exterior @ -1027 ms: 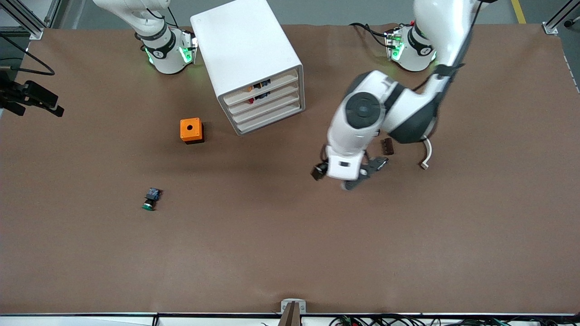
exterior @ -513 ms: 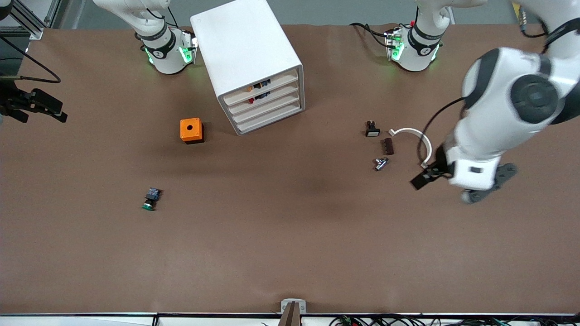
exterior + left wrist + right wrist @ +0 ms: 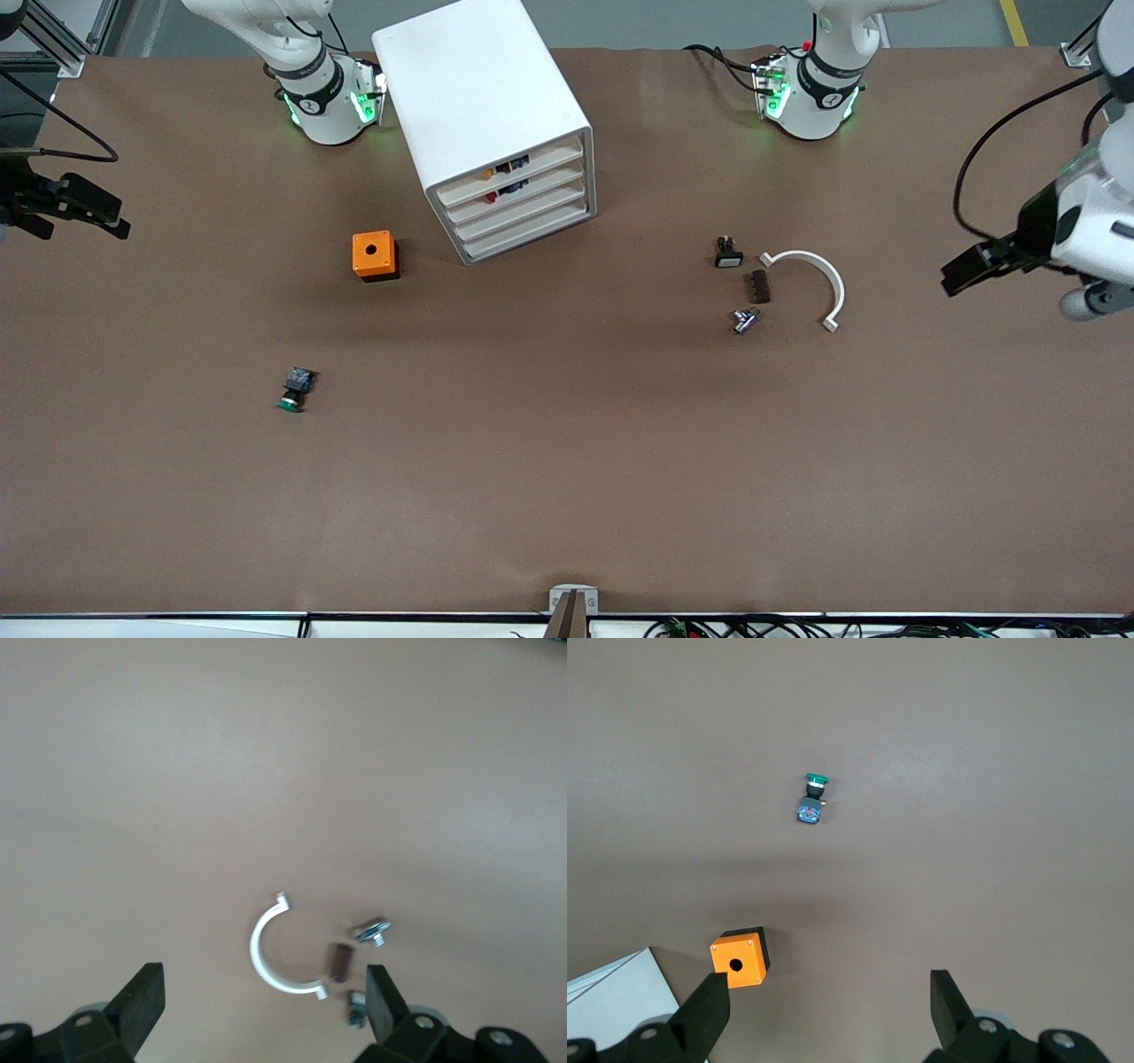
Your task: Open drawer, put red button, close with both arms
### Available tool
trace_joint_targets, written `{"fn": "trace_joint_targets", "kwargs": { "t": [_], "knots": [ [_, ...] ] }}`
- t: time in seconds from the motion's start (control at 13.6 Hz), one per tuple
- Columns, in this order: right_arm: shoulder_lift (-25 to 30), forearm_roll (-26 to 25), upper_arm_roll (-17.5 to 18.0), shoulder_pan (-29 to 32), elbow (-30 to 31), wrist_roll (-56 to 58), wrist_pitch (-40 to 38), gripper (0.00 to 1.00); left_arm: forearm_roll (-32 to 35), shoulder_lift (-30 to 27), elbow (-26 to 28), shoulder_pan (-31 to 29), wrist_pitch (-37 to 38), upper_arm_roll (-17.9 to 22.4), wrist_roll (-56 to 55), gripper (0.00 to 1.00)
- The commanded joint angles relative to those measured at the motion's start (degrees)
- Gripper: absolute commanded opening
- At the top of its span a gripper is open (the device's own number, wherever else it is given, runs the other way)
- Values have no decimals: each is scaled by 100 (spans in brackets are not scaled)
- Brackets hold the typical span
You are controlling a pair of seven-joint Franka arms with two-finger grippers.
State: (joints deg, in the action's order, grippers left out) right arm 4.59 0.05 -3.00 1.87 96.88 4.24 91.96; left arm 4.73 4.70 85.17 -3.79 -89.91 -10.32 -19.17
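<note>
The white cabinet (image 3: 483, 106) stands near the right arm's base. The second-highest drawer (image 3: 532, 189) is shut, flush with the others. A small red cap with a dark body, the red button (image 3: 492, 198), shows inside its front. My left gripper (image 3: 966, 270) is open and empty, high over the left arm's end of the table; its wrist view (image 3: 263, 990) looks down on small parts. My right gripper (image 3: 111, 217) is open and empty, high over the right arm's end of the table (image 3: 828, 992).
An orange box (image 3: 374, 255) (image 3: 741, 958) stands beside the cabinet, and a green-capped button (image 3: 292, 394) (image 3: 812, 797) lies nearer the front camera. A white arc clip (image 3: 815, 275) (image 3: 261, 948), a brown piece (image 3: 758, 286), a metal bolt (image 3: 744, 320) and a small black button (image 3: 727, 253) lie together.
My left arm has swung from over the table's middle out to its own end of the table, uncovering the small parts. My right gripper has hardly moved.
</note>
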Motion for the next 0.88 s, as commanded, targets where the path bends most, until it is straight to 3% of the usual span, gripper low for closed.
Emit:
{"fn": "trace_joint_targets", "kwargs": {
  "t": [0.0, 0.29, 0.81],
  "knots": [
    [148, -66, 10, 16, 121, 77, 24, 100, -138, -951, 920, 80, -44, 258, 572, 100],
    [148, -58, 10, 7, 121, 77, 15, 100, -271, -1629, 1563, 326, -35, 320, 643, 100],
    [156, 13, 19, -2, 112, 68, 15, 100, -587, -1393, 1179, 256, 227, 338, 818, 100]
  ]
}}
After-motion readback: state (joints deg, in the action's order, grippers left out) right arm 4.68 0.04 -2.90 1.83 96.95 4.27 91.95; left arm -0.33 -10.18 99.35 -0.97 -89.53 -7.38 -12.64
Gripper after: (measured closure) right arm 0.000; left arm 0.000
